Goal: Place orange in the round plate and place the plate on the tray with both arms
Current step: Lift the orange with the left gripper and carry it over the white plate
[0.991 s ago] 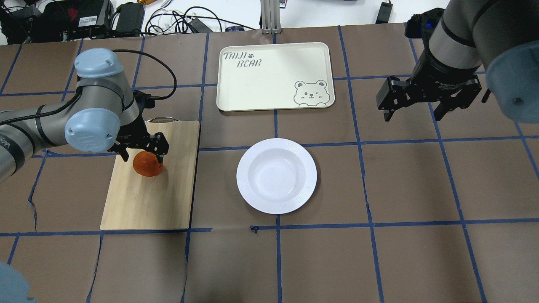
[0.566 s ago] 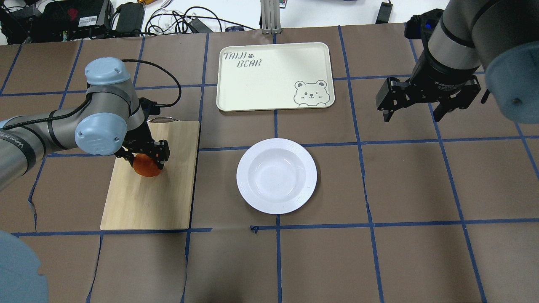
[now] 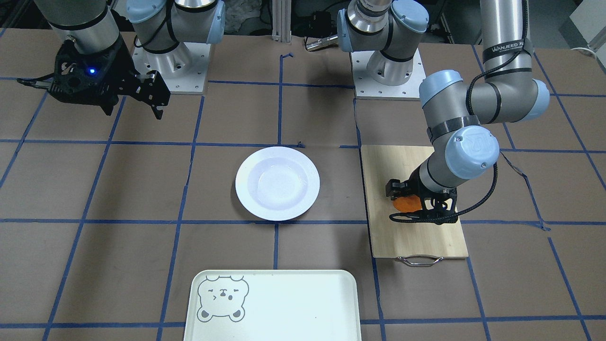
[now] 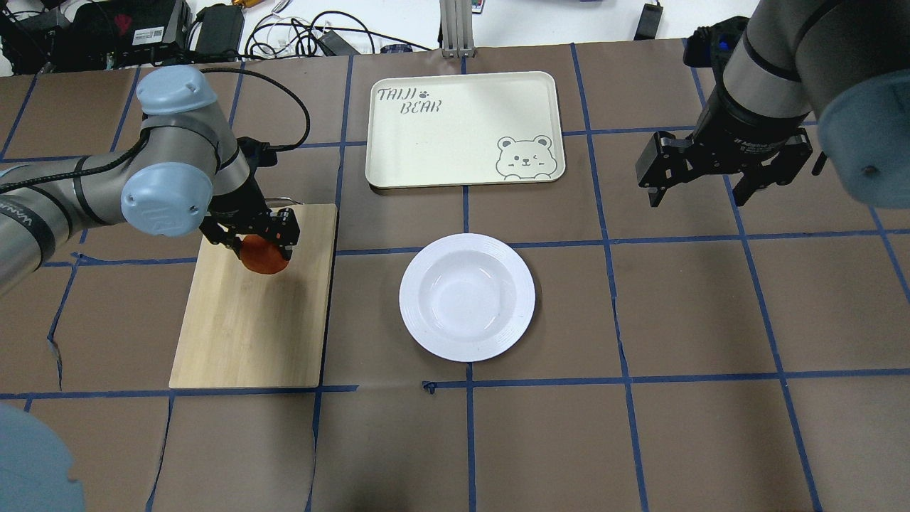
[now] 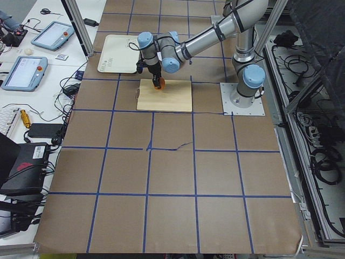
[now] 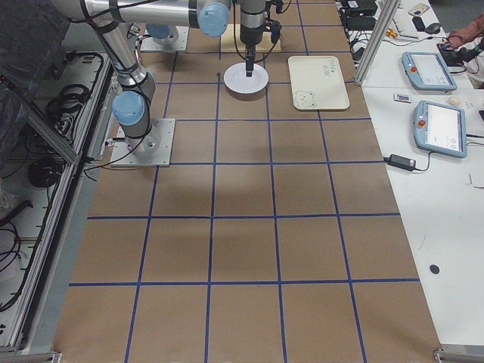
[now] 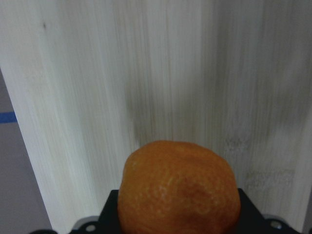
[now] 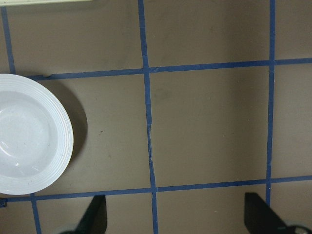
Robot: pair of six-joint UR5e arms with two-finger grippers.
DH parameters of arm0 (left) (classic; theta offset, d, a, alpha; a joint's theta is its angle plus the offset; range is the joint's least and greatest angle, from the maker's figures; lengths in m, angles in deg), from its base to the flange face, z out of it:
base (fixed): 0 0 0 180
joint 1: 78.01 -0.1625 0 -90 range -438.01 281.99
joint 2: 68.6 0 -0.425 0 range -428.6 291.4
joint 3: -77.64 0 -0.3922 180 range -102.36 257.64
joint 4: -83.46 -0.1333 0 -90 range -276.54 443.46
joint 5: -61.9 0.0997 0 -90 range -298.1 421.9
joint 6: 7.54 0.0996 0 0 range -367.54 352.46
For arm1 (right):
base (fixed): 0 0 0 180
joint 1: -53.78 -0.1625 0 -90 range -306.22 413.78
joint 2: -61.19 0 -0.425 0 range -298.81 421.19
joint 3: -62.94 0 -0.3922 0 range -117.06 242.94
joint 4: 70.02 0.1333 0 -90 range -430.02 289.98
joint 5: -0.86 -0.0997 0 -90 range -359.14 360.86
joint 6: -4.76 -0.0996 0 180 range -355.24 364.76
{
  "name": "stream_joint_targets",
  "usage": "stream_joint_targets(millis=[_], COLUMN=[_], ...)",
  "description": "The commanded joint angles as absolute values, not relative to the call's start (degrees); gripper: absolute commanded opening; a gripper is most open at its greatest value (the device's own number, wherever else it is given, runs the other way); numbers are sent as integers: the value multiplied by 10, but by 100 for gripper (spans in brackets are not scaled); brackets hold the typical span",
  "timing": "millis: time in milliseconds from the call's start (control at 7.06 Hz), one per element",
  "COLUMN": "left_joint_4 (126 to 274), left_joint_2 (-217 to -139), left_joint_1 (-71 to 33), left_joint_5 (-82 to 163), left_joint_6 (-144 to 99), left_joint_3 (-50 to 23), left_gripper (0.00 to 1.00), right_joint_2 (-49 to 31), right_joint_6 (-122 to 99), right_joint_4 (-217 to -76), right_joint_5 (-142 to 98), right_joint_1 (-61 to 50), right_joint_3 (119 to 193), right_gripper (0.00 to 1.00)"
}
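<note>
The orange point(image 4: 266, 259) is held between the fingers of my left gripper point(image 4: 257, 246), which is shut on it just above the bamboo cutting board point(image 4: 249, 327). From the left wrist, the orange point(image 7: 179, 190) fills the lower middle over the board, and from the front it shows as an orange point(image 3: 405, 204) under the wrist. The white round plate point(image 4: 466, 296) lies empty at the table's middle. The cream tray point(image 4: 462, 128) with its bear outline lies beyond it. My right gripper point(image 4: 700, 186) hangs open and empty to the plate's far right.
The cutting board's metal handle point(image 3: 416, 259) points toward the tray side. Cables and electronics point(image 4: 142, 28) crowd the table's far edge. Brown paper with blue tape lines covers the table. The right wrist view shows the plate point(image 8: 29, 134) at its left edge.
My left gripper has closed on the orange and shifted slightly away from the robot and toward the plate. The right arm has stayed still.
</note>
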State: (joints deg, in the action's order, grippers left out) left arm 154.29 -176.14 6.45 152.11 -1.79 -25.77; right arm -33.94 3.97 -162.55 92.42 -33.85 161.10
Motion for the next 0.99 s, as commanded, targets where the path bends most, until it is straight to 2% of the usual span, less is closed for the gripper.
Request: stream_joint_targets(millis=[0,425,850], left_joint_4=[1574,1497,1482], left_joint_2=[-1760,-1793,-1821], left_joint_1=[163,299,325], left_joint_5=[1453,1406,1384], left_joint_6=[-164,-288,-277], left_joint_3=[-233,-239,-253], left_gripper=[15,16,17], right_joint_2=[-339,-339,-339], right_joint_6=[40,40,40], right_joint_4=[-1625,-1625,-1625], right_joint_5=[927,929,930], right_joint_1=[-339,-338,-338], right_joint_3=[1611,1611,1611], right_gripper=[100,100,100])
